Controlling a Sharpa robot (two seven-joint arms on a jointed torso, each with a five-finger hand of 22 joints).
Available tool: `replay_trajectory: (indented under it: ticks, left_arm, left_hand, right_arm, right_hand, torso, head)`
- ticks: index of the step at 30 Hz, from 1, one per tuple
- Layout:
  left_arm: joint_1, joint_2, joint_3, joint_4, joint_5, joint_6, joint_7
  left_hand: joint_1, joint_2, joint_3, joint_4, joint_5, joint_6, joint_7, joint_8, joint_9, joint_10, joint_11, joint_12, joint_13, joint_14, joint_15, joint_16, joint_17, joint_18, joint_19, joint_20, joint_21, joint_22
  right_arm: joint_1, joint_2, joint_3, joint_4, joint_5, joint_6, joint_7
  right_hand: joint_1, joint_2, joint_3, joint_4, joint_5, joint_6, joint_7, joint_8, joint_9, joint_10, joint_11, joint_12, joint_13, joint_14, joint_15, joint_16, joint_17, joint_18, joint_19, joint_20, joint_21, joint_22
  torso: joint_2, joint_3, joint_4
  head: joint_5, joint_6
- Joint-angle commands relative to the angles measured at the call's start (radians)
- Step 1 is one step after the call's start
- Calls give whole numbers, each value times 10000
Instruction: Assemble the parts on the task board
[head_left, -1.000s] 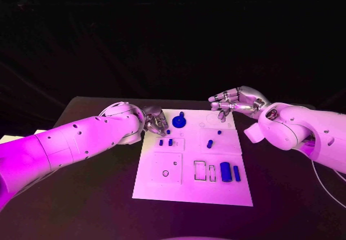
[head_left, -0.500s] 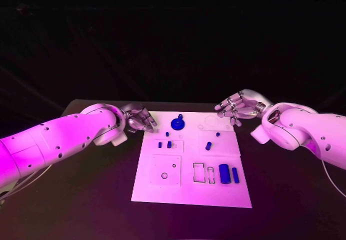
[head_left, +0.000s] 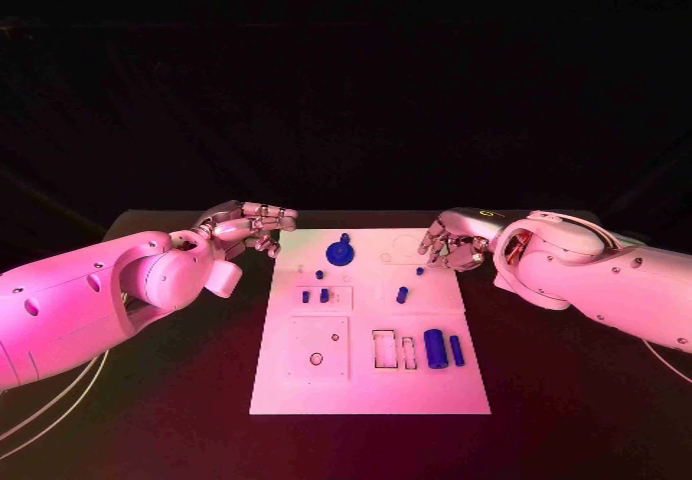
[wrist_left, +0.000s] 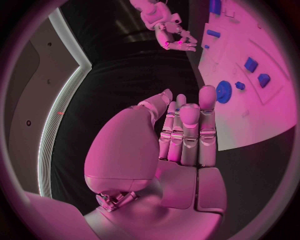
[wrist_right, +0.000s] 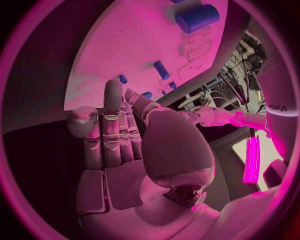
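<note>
Left robot hand (head_left: 248, 226) hovers off the board's far left corner, fingers straight and side by side, holding nothing. Right robot hand (head_left: 456, 240) sits at the far right edge, fingers loosely bent, nothing in it; thumb side hidden in the head view. White board (head_left: 368, 385) lies mid worktop (head_left: 173, 400). On it: blue gear (head_left: 340, 251) far end, small pegs (head_left: 313, 296) mid, blue cylinder (head_left: 434, 347) near the slots. Small peg shapes short and stubby.
</note>
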Motion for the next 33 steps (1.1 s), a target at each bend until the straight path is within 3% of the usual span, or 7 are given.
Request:
replay_trajectory:
  ticks: [1,7,27,33]
  left_arm:
    - [-30,-39,4,191,1793,-426,999]
    - [-62,-145,1,515,1908,-474,1184]
    - [-81,-217,-1,808,1939,-446,1136]
    - [-81,-222,-1,843,1939,-543,1043]
  left_hand:
    - [-98,-11,-60,-17,38,21,-11,57,-14,-71,2,32,8,-55,5,-32,-12,103,-52,3,-39,-18]
    - [-102,-4,-80,-15,41,24,-13,62,-17,-79,1,49,17,-71,5,-54,-48,111,-70,4,-101,-63]
    - [-151,-12,-225,-2,40,-73,33,35,-63,-221,41,108,51,-112,31,-112,-159,123,-87,19,-318,-226]
    - [-126,30,-263,-9,42,-206,108,-15,-95,-368,106,118,58,-144,72,-135,-214,133,-115,45,-490,-354]
  right_arm:
    - [-96,64,3,25,-2134,531,-858]
    - [-255,173,4,62,-2491,431,-1002]
    - [-465,547,6,-60,-2443,367,-913]
    - [-476,657,6,-169,-2365,679,-936]
  right_hand:
    - [-113,-64,52,45,-82,71,-13,-97,-6,-155,11,-118,-32,81,79,68,63,-75,59,13,72,64]
    - [-162,-169,122,96,-140,6,21,-256,-22,-390,89,-372,-62,10,132,156,167,-67,-23,58,121,84]
    - [-99,-44,394,198,-372,66,52,-402,-4,-353,113,-510,-51,-49,153,305,317,-62,-79,96,246,186]
    - [-1,209,713,295,-780,264,-5,-398,33,-296,59,-574,-54,-64,104,391,397,-67,-82,76,354,308]
  torso:
    - [-1,7,17]
    - [16,12,-19]
    - [-3,7,15]
    - [-3,7,9]
  head:
    - [-25,19]
    - [7,20]
    - [2,-63]
    - [29,-68]
